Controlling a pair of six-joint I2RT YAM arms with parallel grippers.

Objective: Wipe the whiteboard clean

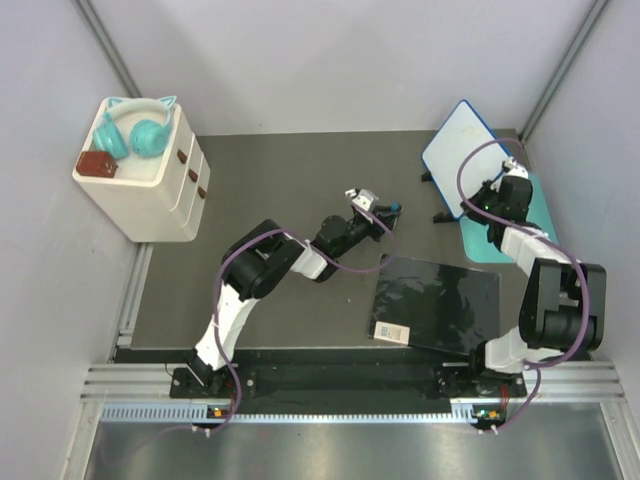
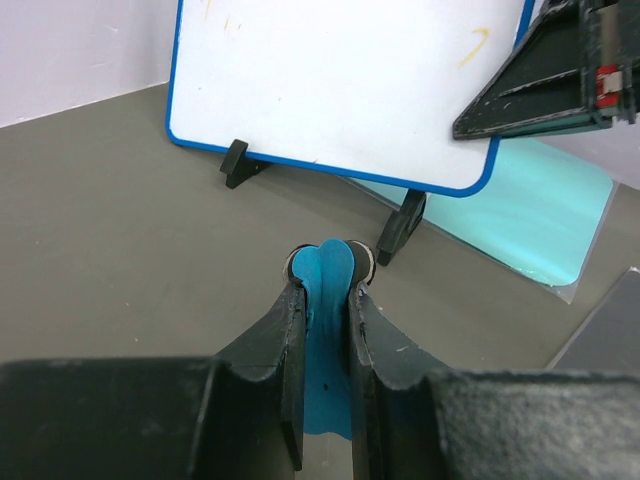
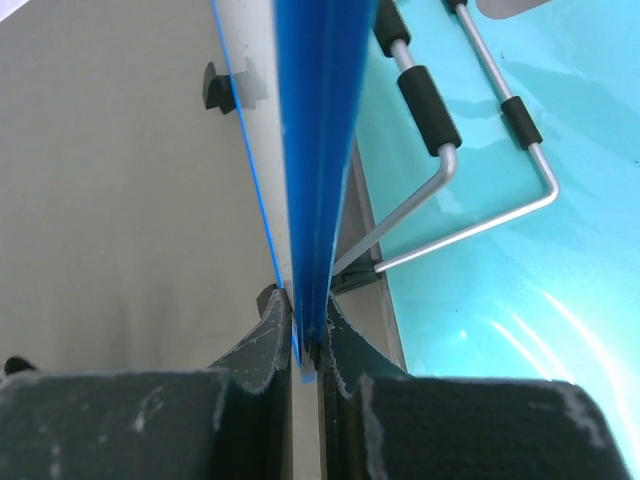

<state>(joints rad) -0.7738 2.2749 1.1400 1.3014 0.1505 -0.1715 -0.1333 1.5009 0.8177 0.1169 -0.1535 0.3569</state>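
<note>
1. Nearest our bases, a black sheet point(image 1: 440, 295) lies flat on the table point(image 1: 280, 180) in front of our right arm. A small white card point(image 1: 392, 331) sits on its near left corner.
2. Our left gripper point(image 2: 328, 268) reaches out over mid-table, clenched on a blue pad point(image 2: 325, 300). The pad's rounded tip pokes out just past the fingertips. The gripper points at the lower edge of the whiteboard point(image 2: 340, 80), near it but apart. We cannot tell whether the pad touches the table.
3. Our right gripper point(image 3: 302, 300) is clamped on the whiteboard's blue rim at its right edge, with one finger on each face.
4. The whiteboard stands at the far right of the table, tilted back on small black feet point(image 2: 235, 162). Its white face is turned toward our left arm. Faint yellow marks point(image 2: 475, 45) show near its top edge.
5. Behind the board, a wire stand point(image 3: 425, 108) with black sleeves slants down over a teal mat point(image 2: 530, 215). The mat lies flat at the right side of the table, and the board's right end is over it.
6. At the far left, well apart from both arms, stands a white drawer unit point(image 1: 150, 195). Teal headphones point(image 1: 135, 132) and a small brown box point(image 1: 97, 163) rest on top of it.
</note>
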